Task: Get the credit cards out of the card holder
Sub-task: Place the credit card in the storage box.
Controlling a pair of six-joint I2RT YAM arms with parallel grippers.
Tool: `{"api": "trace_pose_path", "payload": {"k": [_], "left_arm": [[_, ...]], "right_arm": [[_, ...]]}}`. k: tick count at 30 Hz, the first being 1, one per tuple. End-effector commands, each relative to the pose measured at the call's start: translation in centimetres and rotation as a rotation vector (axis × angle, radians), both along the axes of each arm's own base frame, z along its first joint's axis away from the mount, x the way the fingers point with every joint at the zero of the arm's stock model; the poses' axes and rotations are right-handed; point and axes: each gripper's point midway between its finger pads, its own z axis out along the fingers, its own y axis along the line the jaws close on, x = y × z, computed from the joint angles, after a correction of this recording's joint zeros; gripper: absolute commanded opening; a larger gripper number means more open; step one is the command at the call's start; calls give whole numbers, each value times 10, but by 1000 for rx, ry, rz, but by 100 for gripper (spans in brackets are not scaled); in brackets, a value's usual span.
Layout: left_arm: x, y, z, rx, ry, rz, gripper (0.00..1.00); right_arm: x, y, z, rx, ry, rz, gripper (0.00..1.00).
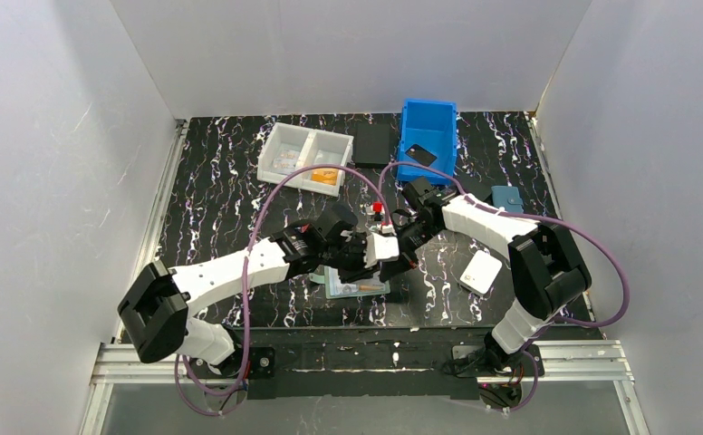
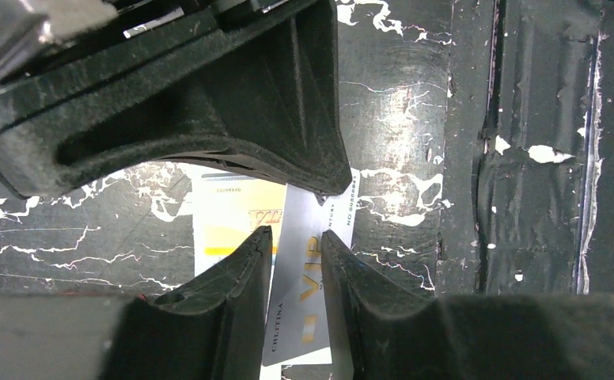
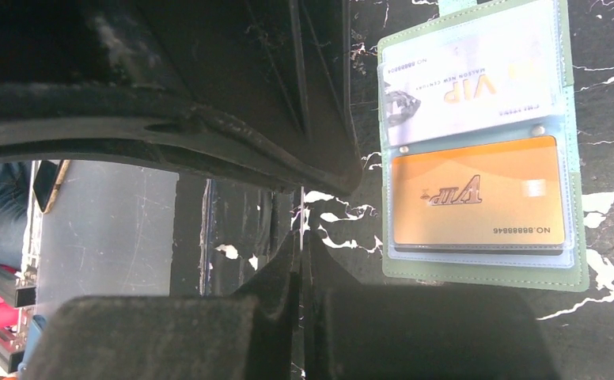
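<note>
As it lies open, green card holder (image 3: 486,275), orange card (image 3: 478,198), pale card (image 3: 470,83)

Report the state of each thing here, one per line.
Card holder, open flat on the table.
Silver card, held up in the right gripper.
Orange card, seated in its pocket.
Left gripper, slightly open around the silver card.
Right gripper, shut on the silver card.
Blue bin, black card inside.
</note>
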Motion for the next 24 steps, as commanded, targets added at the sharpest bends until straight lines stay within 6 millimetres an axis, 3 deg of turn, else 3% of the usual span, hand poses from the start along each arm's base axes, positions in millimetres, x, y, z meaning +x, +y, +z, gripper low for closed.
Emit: {"api": "trace_pose_path", "payload": {"k": [1,3,5,16,20,24], "left_arm": [[-4,3,0,38,18,-26,26],[-5,2,-1,45,24,-34,16],[-7,2,-3,55,35,-41,1],[-13,14,-2,78,86,-51,0],[-14,20,1,55,128,-39,0],[-13,27,1,51,158,-27,0]], "right_arm": [[4,7,16,71,-34,16,1],[4,8,16,71,-34,17,1],[4,8,16,72,-36,18,1],[4,8,19,78,-43,20,3],[3,7,20,84,-48,21,17],[3,7,23,88,-58,23,43]]}}
